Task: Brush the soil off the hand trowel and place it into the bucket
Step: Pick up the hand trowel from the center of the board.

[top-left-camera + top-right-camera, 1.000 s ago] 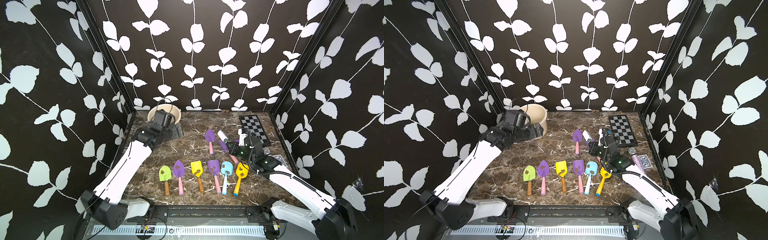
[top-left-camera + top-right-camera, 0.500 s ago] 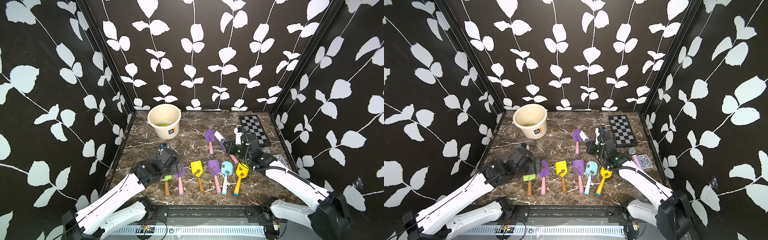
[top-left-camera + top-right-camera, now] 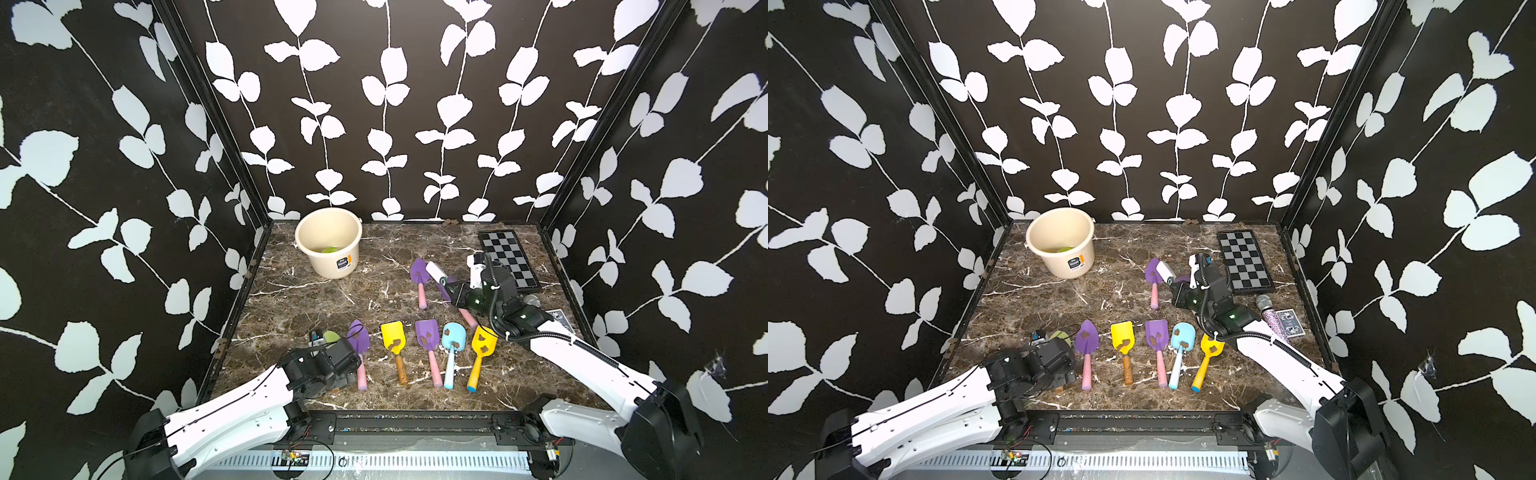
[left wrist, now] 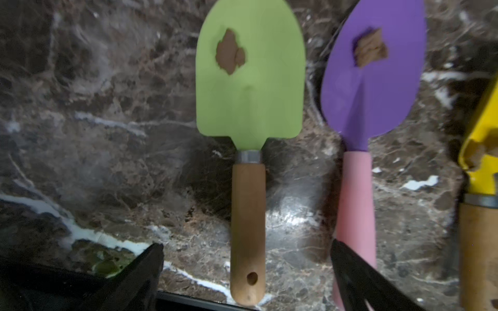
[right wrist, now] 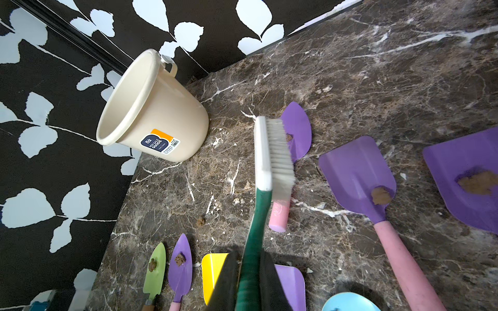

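1. Swung away from the bucket (image 3: pixel 322 266) in the back corner within the last second, the left gripper (image 4: pixel 246 245) is now set low over the near-left end of the front row of trowels (image 3: pixel 432 340).
2. Its jaws are held wide apart and nothing is gripped. In the left wrist view the fingers (image 4: pixel 151 258) stand either side of the wooden handle (image 4: pixel 248 215) of the green hand trowel (image 4: pixel 249 102). One finger is seen in front of the pink handle of the neighbouring purple pointed trowel (image 4: pixel 374 80).
3. The green hand trowel lies flat on the marble tabletop (image 3: pixel 332 299), and a brown clump of soil (image 4: pixel 230 52) sits on its blade, so it is not yet brushed.
4. The right gripper (image 5: pixel 249 282) is clamped on the green handle of a white-bristled brush (image 5: pixel 272 150). It has been kept beside the purple trowels further back, bristles clear of any blade.
5. The bucket stands upright, well apart from the green hand trowel. A green item (image 3: pixel 330 249) lies inside, but its identity cannot be told.
6. The change is judged to mark a fresh cycle: this handle is to be grasped, then the trowel lifted toward the brush. The other trowels in view also carry soil, so much of the task is judged to remain.
7. A closing finger may catch the pink handle beside it.
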Robot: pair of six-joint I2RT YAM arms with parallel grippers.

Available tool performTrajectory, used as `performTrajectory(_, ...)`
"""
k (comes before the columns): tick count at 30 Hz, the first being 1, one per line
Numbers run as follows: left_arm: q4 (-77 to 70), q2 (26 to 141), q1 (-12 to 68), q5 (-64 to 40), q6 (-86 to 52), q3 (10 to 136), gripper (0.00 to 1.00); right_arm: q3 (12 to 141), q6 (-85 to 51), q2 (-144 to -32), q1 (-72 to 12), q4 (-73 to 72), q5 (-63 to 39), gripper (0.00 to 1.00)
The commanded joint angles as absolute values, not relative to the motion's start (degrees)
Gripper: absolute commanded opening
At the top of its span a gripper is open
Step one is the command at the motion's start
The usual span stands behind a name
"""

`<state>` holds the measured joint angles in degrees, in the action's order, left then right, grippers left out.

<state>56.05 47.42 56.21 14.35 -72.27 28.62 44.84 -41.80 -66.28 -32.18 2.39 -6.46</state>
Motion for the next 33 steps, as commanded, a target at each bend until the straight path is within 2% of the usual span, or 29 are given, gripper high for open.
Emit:
performTrajectory(1, 54.8, 50.0, 57.3, 13.3, -76.8, 28.1, 0.92, 46.1, -42.4, -65.8, -31.9, -0.5, -6.6, 0.0)
performTrajectory(4, 51.7, 53.0, 57.3, 12.4, -76.5, 27.0, 0.8, 46.0, -42.6, -65.7, -31.9, -0.5, -6.7, 0.0)
performTrajectory(9, 47.9, 57.0, 57.4, 10.4, -76.2, 25.9, 0.54, 45.8, -42.2, -64.6, -31.9, 0.7, -6.1, 0.0)
performTrajectory(15, 48.1, 57.7, 57.4, 11.2, -76.0, 25.7, 0.33, 45.2, -42.3, -63.7, -31.9, 0.9, -5.6, 0.0)
performTrajectory(23, 51.1, 57.1, 57.4, 12.0, -75.8, 27.4, 0.18, 45.6, -42.0, -63.6, -31.9, 1.4, -5.1, 0.0)
performTrajectory(25, 52.4, 56.6, 57.4, 12.9, -75.4, 28.7, 0.12, 46.0, -41.8, -63.5, -32.0, 2.2, -4.7, 0.0)
performTrajectory(27, 54.1, 55.9, 57.4, 13.7, -74.3, 30.6, 0.0, 46.4, -41.7, -63.2, -31.9, 3.1, -4.2, 0.0)
performTrajectory(33, 61.5, 54.8, 57.0, 19.1, -66.0, 41.9, 0.0, 45.7, -43.0, -61.8, -30.4, 3.1, -4.7, 0.0)
